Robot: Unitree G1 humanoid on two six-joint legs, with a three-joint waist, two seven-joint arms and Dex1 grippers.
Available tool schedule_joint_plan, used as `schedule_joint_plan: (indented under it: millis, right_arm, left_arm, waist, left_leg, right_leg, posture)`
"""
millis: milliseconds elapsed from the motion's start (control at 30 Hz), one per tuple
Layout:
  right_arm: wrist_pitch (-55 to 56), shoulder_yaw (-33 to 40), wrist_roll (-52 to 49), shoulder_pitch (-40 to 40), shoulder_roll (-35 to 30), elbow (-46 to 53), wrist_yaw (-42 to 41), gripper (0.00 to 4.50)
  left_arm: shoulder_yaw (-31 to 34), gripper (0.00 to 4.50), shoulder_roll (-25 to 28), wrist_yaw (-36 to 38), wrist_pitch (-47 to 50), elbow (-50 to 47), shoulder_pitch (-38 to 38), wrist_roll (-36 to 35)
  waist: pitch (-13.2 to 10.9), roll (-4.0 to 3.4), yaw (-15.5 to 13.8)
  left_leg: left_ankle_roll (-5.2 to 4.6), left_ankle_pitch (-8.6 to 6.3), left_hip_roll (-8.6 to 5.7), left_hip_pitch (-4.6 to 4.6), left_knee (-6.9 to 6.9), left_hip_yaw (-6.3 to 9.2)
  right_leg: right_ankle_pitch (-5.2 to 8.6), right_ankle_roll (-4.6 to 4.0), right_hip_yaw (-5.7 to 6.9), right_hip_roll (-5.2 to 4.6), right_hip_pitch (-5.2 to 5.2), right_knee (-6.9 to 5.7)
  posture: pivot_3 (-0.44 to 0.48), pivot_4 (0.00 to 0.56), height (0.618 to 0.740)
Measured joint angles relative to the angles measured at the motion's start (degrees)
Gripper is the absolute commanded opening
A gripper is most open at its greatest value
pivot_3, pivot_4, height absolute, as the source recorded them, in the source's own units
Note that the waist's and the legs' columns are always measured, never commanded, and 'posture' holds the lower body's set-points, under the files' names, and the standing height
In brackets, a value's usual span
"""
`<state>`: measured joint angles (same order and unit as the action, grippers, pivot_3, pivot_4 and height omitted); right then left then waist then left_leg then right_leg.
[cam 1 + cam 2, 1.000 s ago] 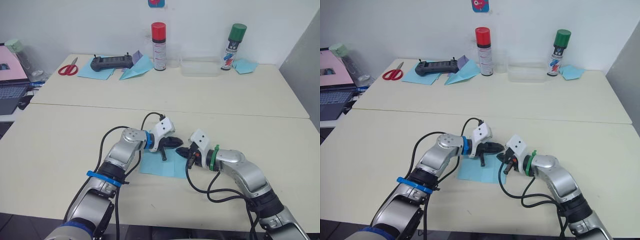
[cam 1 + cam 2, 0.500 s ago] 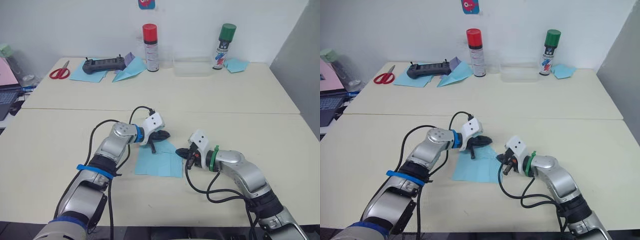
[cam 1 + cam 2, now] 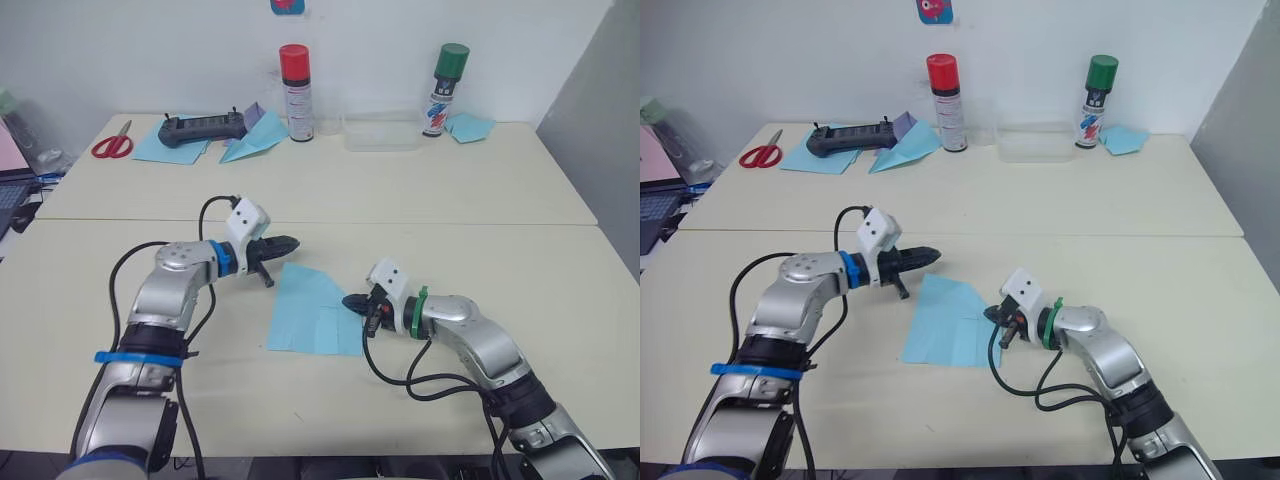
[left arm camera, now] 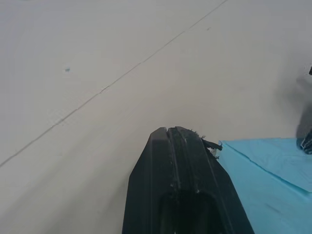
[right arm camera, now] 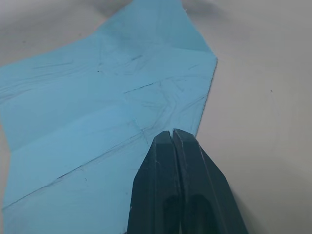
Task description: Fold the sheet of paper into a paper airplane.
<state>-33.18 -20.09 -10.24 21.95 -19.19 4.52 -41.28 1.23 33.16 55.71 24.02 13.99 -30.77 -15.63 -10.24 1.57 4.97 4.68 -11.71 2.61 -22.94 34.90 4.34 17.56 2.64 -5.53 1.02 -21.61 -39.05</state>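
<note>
While the thin light-blue creased sheet of paper (image 3: 312, 310) lies flat on the near cream table (image 3: 500, 260) between your arms, your left gripper (image 3: 290, 243) hovers pressed together just off its far corner and your right gripper (image 3: 350, 300), fingers together, rests on its right edge.

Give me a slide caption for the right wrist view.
Right gripper, fingers shut, rests on the creased sheet of paper.

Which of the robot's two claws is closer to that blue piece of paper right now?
Right. The right gripper rests, shut, at the edge of the sheet of paper. The left gripper, also shut, hangs just beyond its far corner.
</note>
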Motion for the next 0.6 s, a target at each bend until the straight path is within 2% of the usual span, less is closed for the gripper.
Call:
schedule_joint_plan:
  millis: [100, 167, 233, 400, 600]
  right_arm:
    - [0.4, -0.3, 0.1, 0.6, 0.4, -0.9, -0.4, 0.0]
    - [0.7, -0.5, 0.1, 1.1, 0.5, -1.5, -0.9, 0.0]
    - [1.0, -0.5, 0.1, 1.3, 0.5, -1.9, -1.1, 0.0]
    - [1.4, -0.4, 0.6, 1.5, 0.6, -2.5, -1.1, 0.0]
    - [1.4, -0.4, 0.6, 1.5, 0.9, -2.4, -1.2, 0.0]
  left_arm:
    - [3.3, 0.68, 1.6, 0.0, 4.5, -3.8, 2.7, -3.1]
    - [4.5, 1.27, 2.7, 0.5, 8.2, -10.0, 8.0, -6.5]
    - [4.5, 1.82, 2.5, 0.4, 10.5, -12.2, 11.4, -8.0]
    - [4.5, 1.82, 1.2, -2.6, 13.3, -14.6, 13.4, -9.5]
    - [3.1, 1.82, -1.5, -4.6, 12.2, -11.9, 12.2, -9.0]
  waist:
    - [0.0, 0.0, 0.1]
    - [0.0, -0.01, 0.2]
    - [0.0, 0.01, -0.1]
    - [0.0, 0.05, -0.4]
    - [0.0, 0.05, -0.4]
  left_leg:
    - [0.0, 0.0, 0.0, 0.0, 0.01, -0.02]
    - [0.01, -0.01, 0.0, 0.02, -0.04, -0.11]
    - [0.01, -0.01, 0.0, 0.0, -0.04, -0.05]
    - [0.01, 0.0, -0.03, 0.03, 0.01, -0.02]
    - [0.01, 0.0, -0.03, 0.02, -0.02, -0.03]
  right_leg:
    - [0.0, 0.0, -0.02, -0.01, 0.0, 0.01]
    - [0.01, -0.01, -0.11, -0.04, 0.0, 0.05]
    - [0.02, -0.03, -0.04, -0.05, -0.02, 0.04]
    - [0.01, -0.03, -0.03, -0.05, 0.03, 0.01]
    - [0.01, -0.03, -0.01, -0.04, 0.02, 0.05]
  posture:
    - [0.0, 0.15, 0.74]
    - [0.0, 0.15, 0.74]
    - [0.0, 0.15, 0.74]
    - [0.0, 0.15, 0.74]
    - [0.0, 0.15, 0.74]
